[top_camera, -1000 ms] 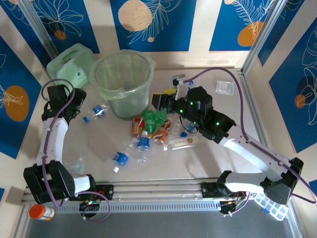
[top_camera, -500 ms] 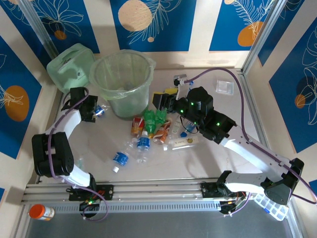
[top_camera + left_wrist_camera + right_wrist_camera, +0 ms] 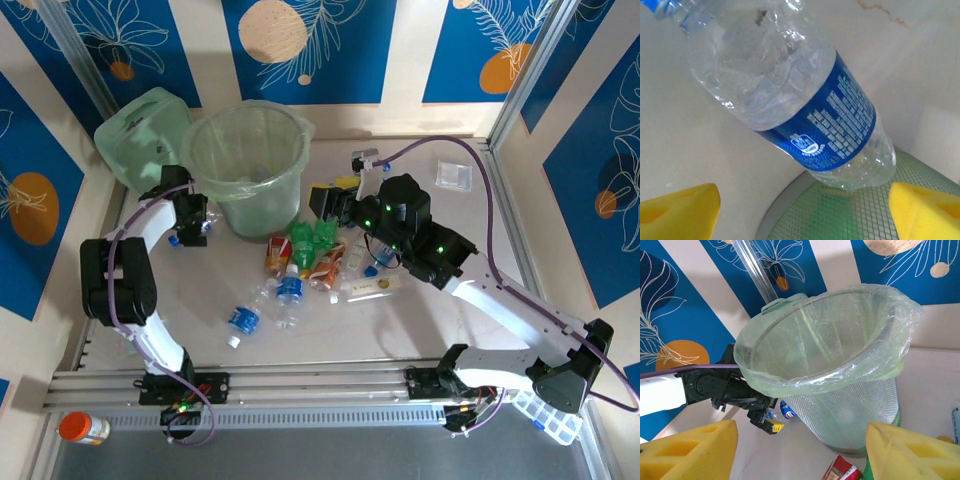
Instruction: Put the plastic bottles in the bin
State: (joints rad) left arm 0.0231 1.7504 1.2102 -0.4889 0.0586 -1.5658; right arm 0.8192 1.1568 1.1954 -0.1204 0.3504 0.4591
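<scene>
The bin (image 3: 246, 160) stands at the back left, its clear liner folded over the rim. My left gripper (image 3: 197, 222) is down beside the bin's left foot, open, its yellow pads (image 3: 680, 212) on either side of a clear blue-labelled bottle (image 3: 805, 100) lying against the bin's mesh base (image 3: 850, 215). My right gripper (image 3: 325, 200) hovers open right of the bin (image 3: 840, 365), holding nothing. Below it lies a pile of green bottles (image 3: 310, 238), a red-labelled one (image 3: 277, 255) and blue-labelled ones (image 3: 289, 288). Another blue-labelled bottle (image 3: 243, 320) lies apart, nearer the front.
A pale green boxy container (image 3: 145, 135) sits behind the left arm. A small clear box (image 3: 455, 175) is at the back right. An orange-capped jar (image 3: 82, 428) and a clear organiser tray (image 3: 545, 415) lie by the front rail.
My left gripper swung from the far left in toward the bin and now sits over the blue-labelled bottle beside it. The right arm has stayed still.
</scene>
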